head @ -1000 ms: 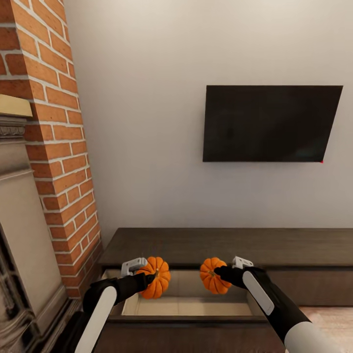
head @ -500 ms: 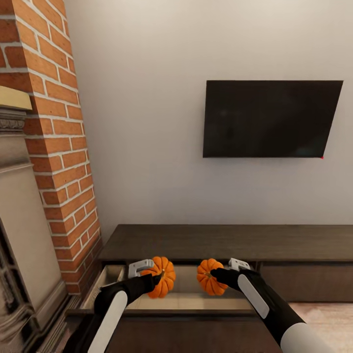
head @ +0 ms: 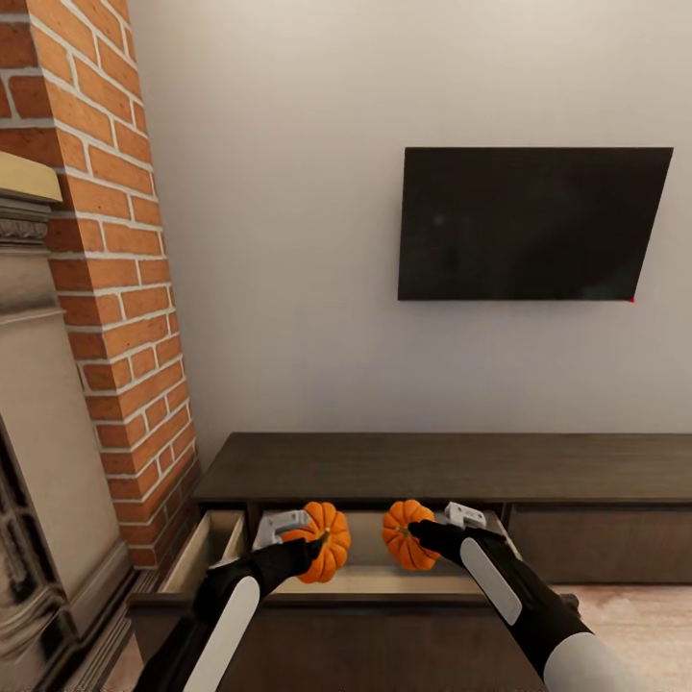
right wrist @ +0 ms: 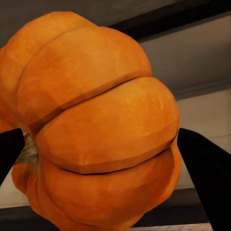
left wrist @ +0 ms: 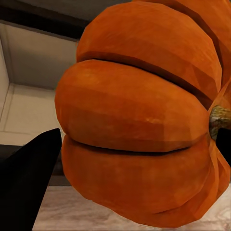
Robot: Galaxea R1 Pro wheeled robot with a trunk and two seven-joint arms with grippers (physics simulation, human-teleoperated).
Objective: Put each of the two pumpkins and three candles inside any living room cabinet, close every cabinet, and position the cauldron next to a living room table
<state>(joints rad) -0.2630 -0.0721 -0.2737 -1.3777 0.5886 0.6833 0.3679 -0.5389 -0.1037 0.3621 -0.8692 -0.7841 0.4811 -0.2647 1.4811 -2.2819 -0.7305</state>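
Left gripper [head: 312,548] grasps one pumpkin [head: 327,541]; right gripper [head: 423,531] grasps the other pumpkin [head: 404,534]. Both hang directly above the cabinet's [head: 442,466] open drawer [head: 207,548].

Lighting was pretty flat and even, soft on the wall [head: 288,240] with barely any shadows around the TV [head: 533,223]. Everything looked clean and sharp, though the brick column [head: 106,240] left of the TV leaned from wide-angle distortion.
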